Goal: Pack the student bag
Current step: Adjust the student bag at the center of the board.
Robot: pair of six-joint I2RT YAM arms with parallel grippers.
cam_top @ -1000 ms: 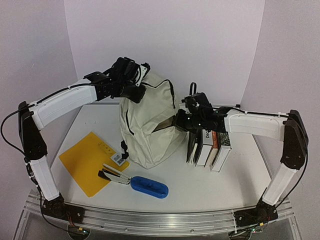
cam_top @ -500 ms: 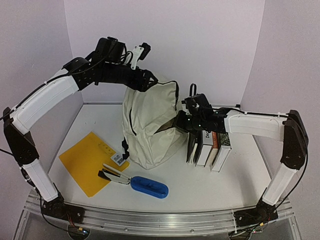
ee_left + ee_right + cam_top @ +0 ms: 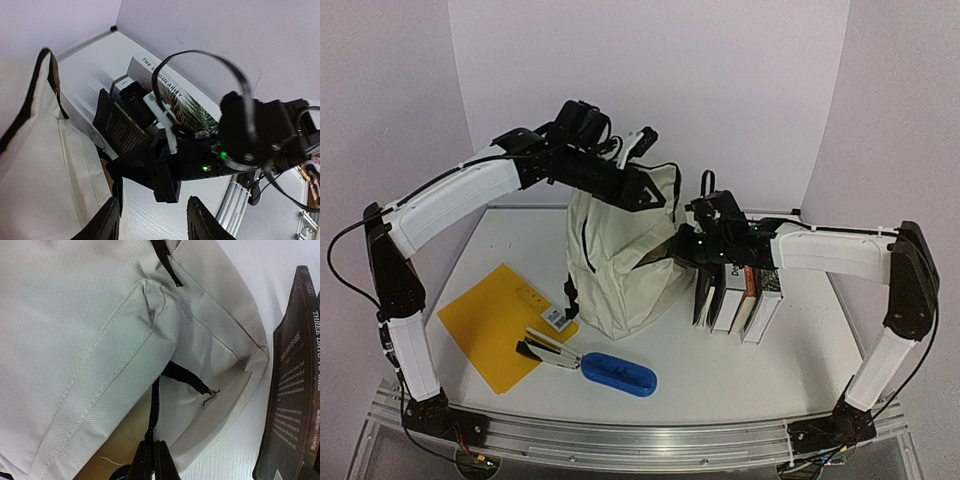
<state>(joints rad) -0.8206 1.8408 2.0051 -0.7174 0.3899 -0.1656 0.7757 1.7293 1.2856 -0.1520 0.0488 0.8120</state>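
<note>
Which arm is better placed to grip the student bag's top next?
Likely left: the left claw hangs open by the top of the student bag; the right claw is shut on its black strip.

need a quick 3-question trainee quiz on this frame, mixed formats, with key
1. True or false: the right gripper is shut on a black strip of the student bag.
2. Where are the books?
A. Standing on the table beside the bag, on the right arm's side
B. Inside the bag
C. Lying flat on the left arm's side
3. Fill in: the jaws of the left gripper, up at the top of the bag, are ____.

Key: 1 true; 2 A; 3 open
</note>
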